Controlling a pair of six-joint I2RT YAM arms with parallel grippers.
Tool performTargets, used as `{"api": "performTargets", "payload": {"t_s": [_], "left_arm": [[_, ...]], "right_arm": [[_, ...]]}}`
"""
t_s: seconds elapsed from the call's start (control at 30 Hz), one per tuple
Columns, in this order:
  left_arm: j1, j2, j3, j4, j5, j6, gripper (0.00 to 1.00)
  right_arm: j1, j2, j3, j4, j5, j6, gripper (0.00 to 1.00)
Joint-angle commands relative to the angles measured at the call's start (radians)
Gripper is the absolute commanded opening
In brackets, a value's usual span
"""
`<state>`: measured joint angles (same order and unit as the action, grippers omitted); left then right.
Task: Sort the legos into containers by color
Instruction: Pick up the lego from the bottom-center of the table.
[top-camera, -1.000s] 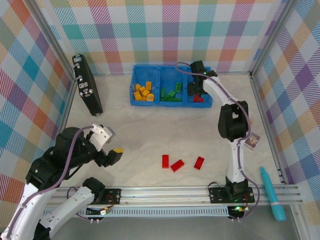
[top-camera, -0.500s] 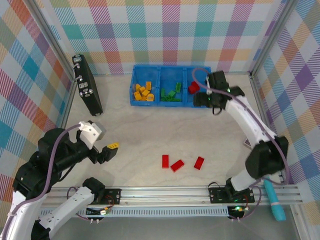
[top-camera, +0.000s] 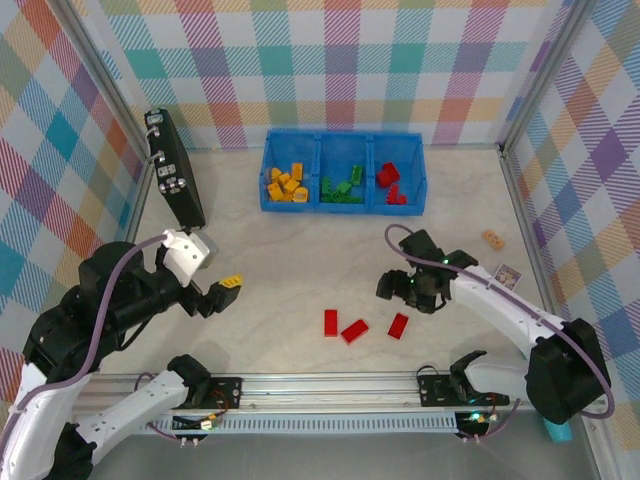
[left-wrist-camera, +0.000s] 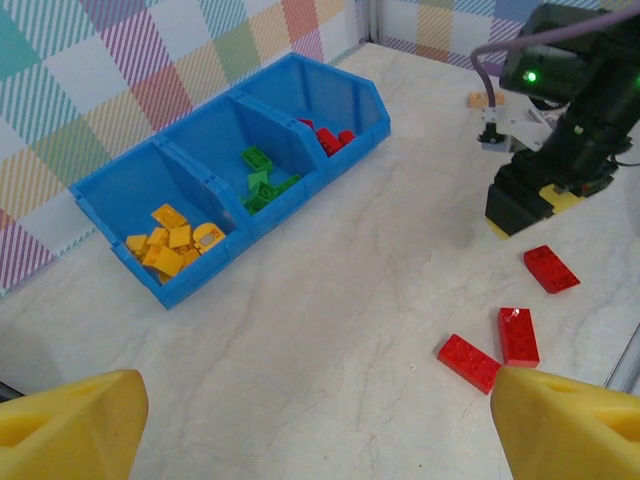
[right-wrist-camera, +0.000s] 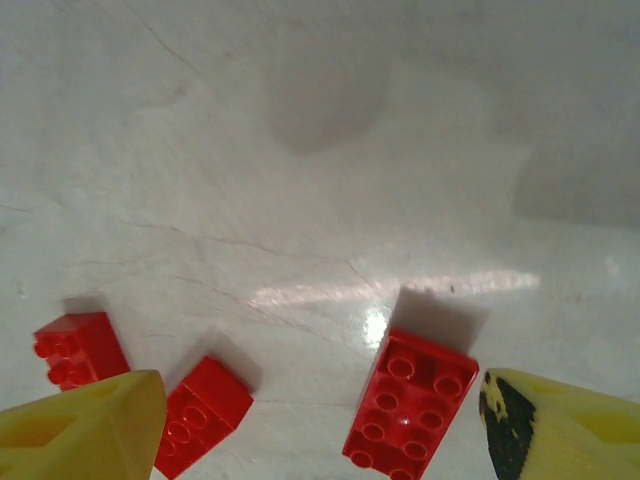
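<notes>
The right hand (top-camera: 398, 292) has dropped beside three studded red plastic legos (top-camera: 353, 330).

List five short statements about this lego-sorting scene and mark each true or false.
1. Three red legos lie on the table outside the bin. True.
2. The green legos sit in the bin's left compartment. False: they are in the middle one; the left one holds yellow-orange legos.
3. The right end effector grips a red lego. False: it is open and empty above the loose red legos.
4. The left end effector is open and holds nothing. True.
5. The black device stands right of the bin. False: it is to the bin's left.
</notes>
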<state>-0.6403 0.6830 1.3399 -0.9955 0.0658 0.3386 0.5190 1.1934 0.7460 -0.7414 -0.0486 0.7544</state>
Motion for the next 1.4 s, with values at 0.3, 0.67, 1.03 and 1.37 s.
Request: {"api": "performTargets", "payload": {"t_s": [0.3, 0.67, 1.03, 1.37], "left_arm": [[-0.027, 0.008, 0.067, -0.018, -0.012, 0.025, 0.91], [-0.027, -0.002, 0.068, -0.033, -0.022, 0.022, 0.91], [-0.027, -0.019, 0.081, -0.060, -0.067, 0.036, 0.93], [-0.027, -0.043, 0.195, -0.156, -0.119, 0.053, 0.97]], "right_arm": [[0.010, -0.088, -0.209, 0.099, 0.002, 0.216, 0.83], [0.028, 0.047, -0.220, 0.194, -0.019, 0.174, 0.57], [0.026, 0.053, -0.162, 0.139, 0.051, 0.081, 0.39], [-0.174, 0.190, 0.323, 0.030, 0.168, -0.301, 0.38]]}}
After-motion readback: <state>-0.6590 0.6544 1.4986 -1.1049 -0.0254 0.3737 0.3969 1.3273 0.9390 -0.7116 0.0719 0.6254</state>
